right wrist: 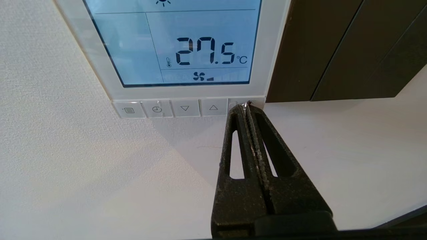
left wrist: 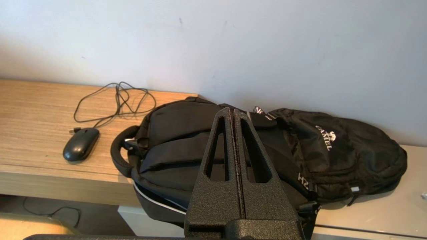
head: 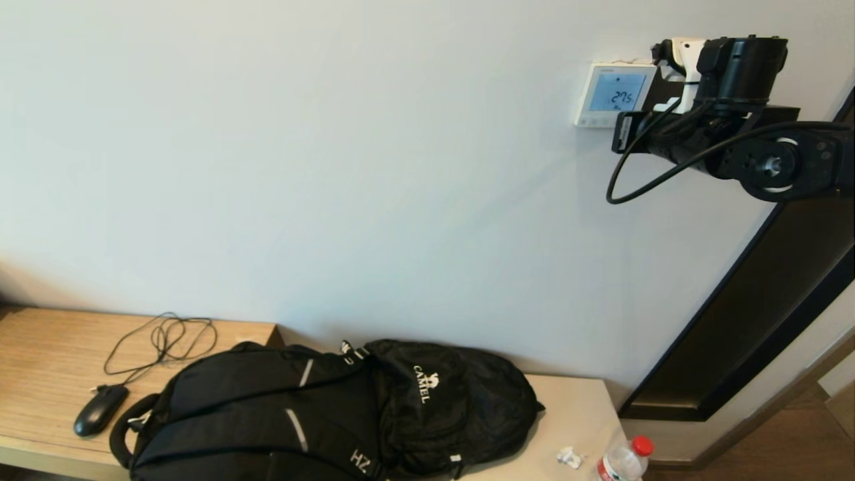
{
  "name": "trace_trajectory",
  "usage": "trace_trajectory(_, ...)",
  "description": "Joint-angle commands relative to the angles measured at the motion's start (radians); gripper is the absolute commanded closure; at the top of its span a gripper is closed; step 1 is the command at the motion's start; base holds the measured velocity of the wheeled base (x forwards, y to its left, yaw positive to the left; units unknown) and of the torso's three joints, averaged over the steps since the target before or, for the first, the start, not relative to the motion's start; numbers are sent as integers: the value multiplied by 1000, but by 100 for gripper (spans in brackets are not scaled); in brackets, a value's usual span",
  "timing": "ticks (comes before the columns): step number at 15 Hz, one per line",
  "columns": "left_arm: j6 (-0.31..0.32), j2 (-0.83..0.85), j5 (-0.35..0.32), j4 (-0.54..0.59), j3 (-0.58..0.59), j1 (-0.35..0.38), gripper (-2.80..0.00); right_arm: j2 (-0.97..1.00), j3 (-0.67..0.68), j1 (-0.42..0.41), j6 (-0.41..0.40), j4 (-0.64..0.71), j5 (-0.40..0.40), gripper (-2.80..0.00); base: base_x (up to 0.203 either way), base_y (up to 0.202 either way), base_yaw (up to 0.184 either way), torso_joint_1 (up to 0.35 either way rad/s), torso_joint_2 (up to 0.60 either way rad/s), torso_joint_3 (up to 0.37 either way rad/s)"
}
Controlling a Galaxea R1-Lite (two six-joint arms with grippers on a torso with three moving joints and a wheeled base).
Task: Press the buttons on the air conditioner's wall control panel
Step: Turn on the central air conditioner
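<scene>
Right hand [right wrist: 245, 107] clenched, tips on the end button of the wall control panel [right wrist: 186, 50]; left hand [left wrist: 232, 113] clenched above backpack [left wrist: 267, 160].

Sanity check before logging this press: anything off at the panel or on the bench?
Nothing stands out. The panel sits square on the wall, screen lit, reading 27.5 °C. The right gripper, shut, has its tips at the end button of the row. Backpack, mouse and bottle lie undisturbed; the left gripper hangs shut above the backpack.
</scene>
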Motion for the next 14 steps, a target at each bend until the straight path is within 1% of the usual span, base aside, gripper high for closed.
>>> trace_trajectory(1, 0, 0, 0, 0, 0, 0, 0, 7, -4, 0, -1, -1, -1, 0, 0, 0, 0, 0, 0, 0)
trace_trajectory(8, 0, 0, 0, 0, 0, 0, 0, -35, 4, 10, 2, 1, -3, 0, 0, 0, 0, 0, 0, 0)
trace_trajectory(11, 0, 0, 0, 0, 0, 0, 0, -56, 12, 48, 2, 2, -27, 0, 0, 0, 0, 0, 0, 0)
trace_trajectory(14, 0, 0, 0, 0, 0, 0, 0, -43, 12, 68, 2, 0, -37, 0, 0, 0, 0, 0, 0, 0)
